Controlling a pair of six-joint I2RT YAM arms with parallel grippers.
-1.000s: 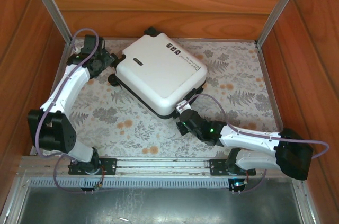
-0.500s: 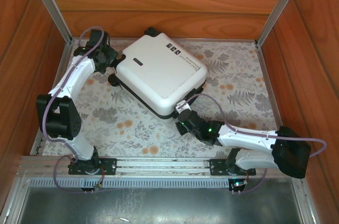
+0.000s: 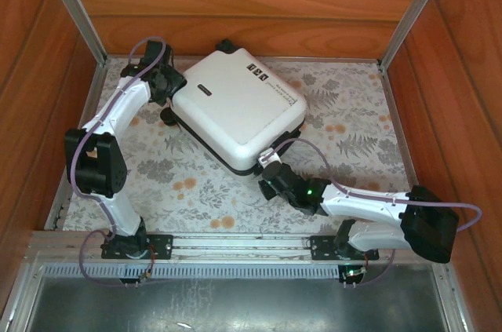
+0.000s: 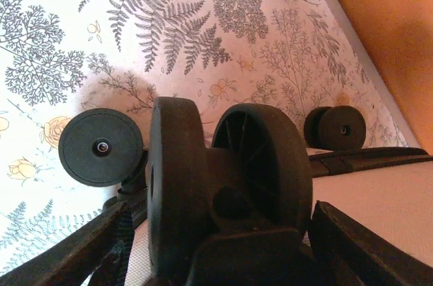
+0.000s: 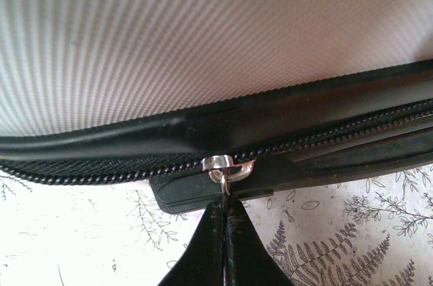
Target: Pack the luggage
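The glossy white moulded left arm (image 3: 118, 112) and its twin right arm (image 3: 369, 205) share chunky matte-black joint housings (image 3: 96, 169), looping pale lilac cables (image 3: 459, 206), black bolted base plates (image 3: 161, 244), slim black tapered fingers (image 5: 206, 255), and what looks like a small green indicator light (image 3: 311, 188) near the right wrist.

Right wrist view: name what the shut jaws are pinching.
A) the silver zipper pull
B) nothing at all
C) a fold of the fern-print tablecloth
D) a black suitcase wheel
A: the right arm's jaws stand closed on the silver zipper pull, which hangs from the black zipper seam of the white luggage.
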